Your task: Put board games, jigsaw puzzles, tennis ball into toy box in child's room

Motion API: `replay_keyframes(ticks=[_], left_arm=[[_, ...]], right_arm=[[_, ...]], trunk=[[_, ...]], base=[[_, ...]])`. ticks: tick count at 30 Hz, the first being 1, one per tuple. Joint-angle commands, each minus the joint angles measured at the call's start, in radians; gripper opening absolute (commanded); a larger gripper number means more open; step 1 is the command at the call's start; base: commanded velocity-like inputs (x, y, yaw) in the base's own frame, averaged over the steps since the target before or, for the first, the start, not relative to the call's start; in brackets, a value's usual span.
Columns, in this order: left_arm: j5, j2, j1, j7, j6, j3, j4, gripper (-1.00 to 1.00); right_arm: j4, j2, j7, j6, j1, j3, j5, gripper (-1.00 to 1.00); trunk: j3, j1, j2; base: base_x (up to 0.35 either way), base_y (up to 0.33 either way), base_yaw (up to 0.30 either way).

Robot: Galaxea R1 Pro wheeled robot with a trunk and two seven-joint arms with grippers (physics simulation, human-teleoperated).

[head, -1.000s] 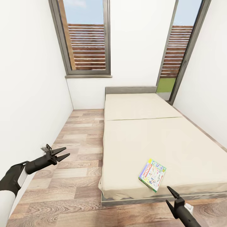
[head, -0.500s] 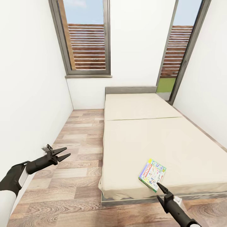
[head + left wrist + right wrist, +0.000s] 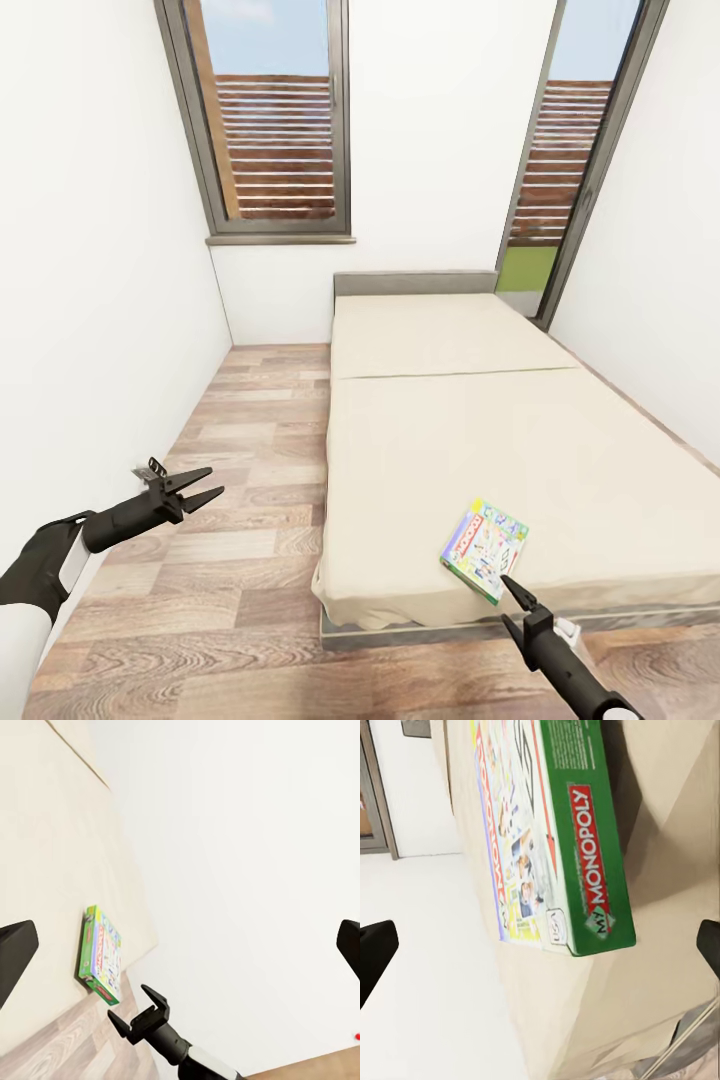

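Observation:
One board game (image 3: 484, 549), a flat white-and-green Monopoly box, lies near the foot corner of the bed (image 3: 450, 440). My right gripper (image 3: 507, 600) is open, just short of the box's near corner, at the mattress edge. In the right wrist view the board game (image 3: 551, 832) sits close ahead, its green side facing me, between the spread fingers (image 3: 375, 952). My left gripper (image 3: 214, 481) hangs open and empty over the floor left of the bed. From the left wrist I see the board game (image 3: 101, 954) and the right gripper (image 3: 139, 1009) beside it. The table and toy box are out of view.
Wood floor (image 3: 250, 460) runs along the bed's left side between it and the white wall (image 3: 90, 300). A grey headboard (image 3: 415, 283) stands below two tall windows (image 3: 270, 120). The right wall is close to the bed.
My right gripper has moved forward and left, up to the board game's near corner. The left arm and the box have stayed put.

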Motion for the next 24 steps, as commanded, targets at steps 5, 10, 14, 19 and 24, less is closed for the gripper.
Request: replay_keyframes(ticks=[5,10,14,19,24], left_arm=[[-0.001,-0.001,-0.001,-0.004,0.010,0.000,0.000,1.00],[-0.001,-0.004,-0.001,-0.004,0.009,-0.001,0.000,1.00],[-0.001,-0.007,-0.001,-0.004,0.009,-0.001,0.000,1.00],[-0.001,-0.007,-0.001,-0.004,0.009,-0.001,0.000,1.00],[-0.001,-0.008,-0.001,-0.004,0.009,-0.001,0.000,1.00]], right_arm=[[0.000,-0.004,0.000,0.007,-0.001,-0.002,-0.006,1.00],[0.000,-0.006,0.000,0.006,-0.001,-0.003,-0.005,1.00],[0.000,-0.006,0.001,0.006,-0.001,-0.003,-0.005,1.00],[0.000,-0.005,0.001,0.006,-0.001,-0.003,-0.005,1.00],[0.000,-0.003,0.001,0.005,-0.001,-0.003,-0.005,1.00]], trunk=[[-0.004,0.004,-0.008],[-0.004,0.004,-0.008],[-0.010,0.011,-0.022],[-0.026,0.031,-0.057],[-0.042,0.050,-0.092]], base=[[0.000,0.000,0.000],[0.000,0.000,0.000],[0.000,0.000,0.000],[0.000,0.000,0.000],[0.000,0.000,0.000]])
